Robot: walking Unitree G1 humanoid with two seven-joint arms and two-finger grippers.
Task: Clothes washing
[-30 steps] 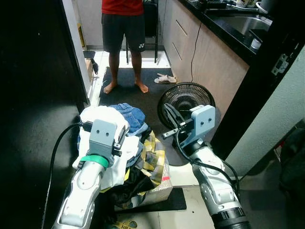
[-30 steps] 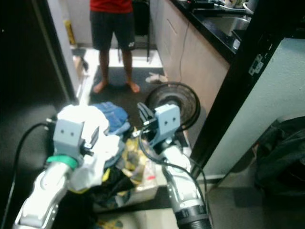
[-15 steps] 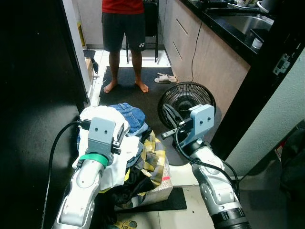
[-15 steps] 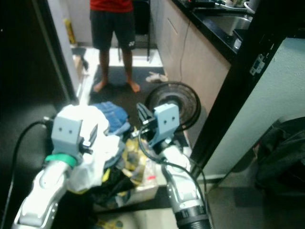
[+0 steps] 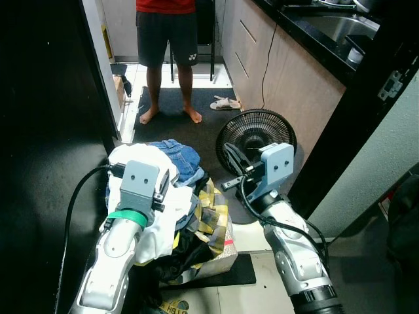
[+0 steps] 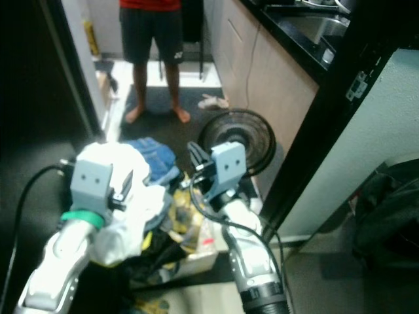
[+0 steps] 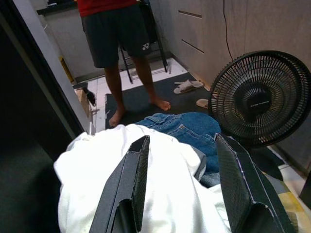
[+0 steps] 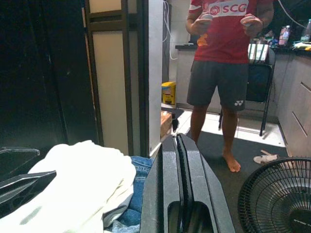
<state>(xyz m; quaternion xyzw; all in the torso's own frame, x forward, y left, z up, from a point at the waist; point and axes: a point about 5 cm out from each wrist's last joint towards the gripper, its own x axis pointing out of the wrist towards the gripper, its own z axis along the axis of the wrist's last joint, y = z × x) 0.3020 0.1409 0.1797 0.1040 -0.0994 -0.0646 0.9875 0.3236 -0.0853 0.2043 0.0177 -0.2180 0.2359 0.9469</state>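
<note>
The left gripper (image 7: 182, 187) hovered with fingers spread over the white garment (image 5: 141, 160) topping the laundry pile (image 5: 196, 216) on the floor, nothing yet gripped. The right gripper (image 8: 179, 160), fingers pressed together, hung beside the pile near the fan (image 5: 255, 134). Washing appeared barely begun; the person's shirt (image 8: 224, 24) read "SCG".

Head stereo looking steeply down over a clothes pile (image 5: 170, 196); wrist views low, facing forward, sharing white garment (image 7: 146, 194), fan (image 8: 282, 194), person (image 8: 223, 58).

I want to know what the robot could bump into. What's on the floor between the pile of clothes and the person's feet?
Just dark mat lies between the clothes pile and the person, seen from the head views. The fan stands off to the right.
</note>
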